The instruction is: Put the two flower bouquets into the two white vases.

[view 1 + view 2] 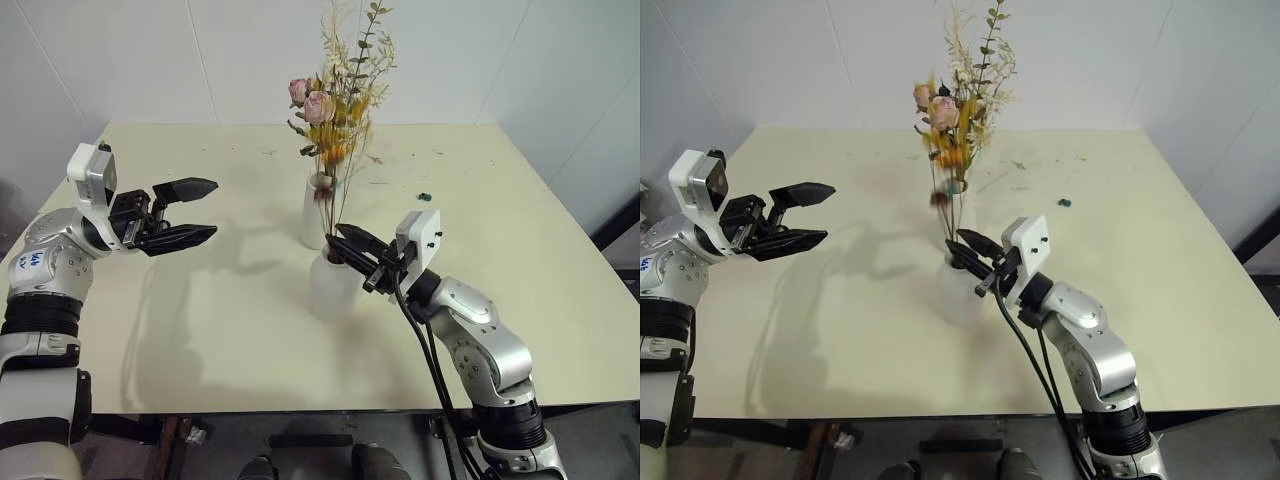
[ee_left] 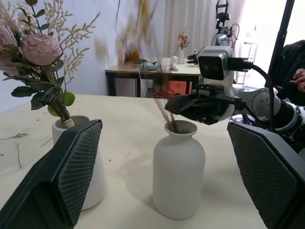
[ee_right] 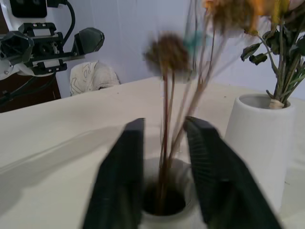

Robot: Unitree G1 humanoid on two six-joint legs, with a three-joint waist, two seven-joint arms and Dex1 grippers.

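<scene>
Head views: cream table (image 1: 520,300) against white walls. Taller slim white vase (image 1: 316,215) stands mid-table holding the big bouquet (image 1: 335,100) of pink roses, cream sprigs, green leaves, stems down in its mouth. Just in front of it, the shorter bottle-shaped vase (image 1: 333,285), upright, with the thin yellow-orange sprig (image 1: 952,165) rising from its neck; sprig is motion-blurred. Right gripper (image 1: 343,243) sits right at the short vase's mouth, fingers either side of the sprig stems. Left gripper (image 1: 205,211) hovers well to the left of both vases above the table, fingers spread wide, nothing in them. Small dark bit (image 1: 424,196) lies on the table to the right of the vases.

Left wrist view: its own two fingers (image 2: 71,167) wide apart, empty. Short vase (image 2: 178,176) between them further off, tall vase (image 2: 95,167) with roses (image 2: 40,47) beside it. Right gripper (image 2: 190,106) is at the short vase's rim. Blurred sprig heads (image 2: 131,40) above. Background has another table (image 2: 152,71) and a person's sleeve (image 2: 293,62).

Right wrist view: fingers (image 3: 119,176) parted, straddling the sprig stems (image 3: 167,124) with gaps visible on both sides, so not clamped; stems go down into the short vase's mouth (image 3: 164,200). Tall vase (image 3: 259,138) just beside. Left gripper (image 3: 88,40) across the table, spread wide.
</scene>
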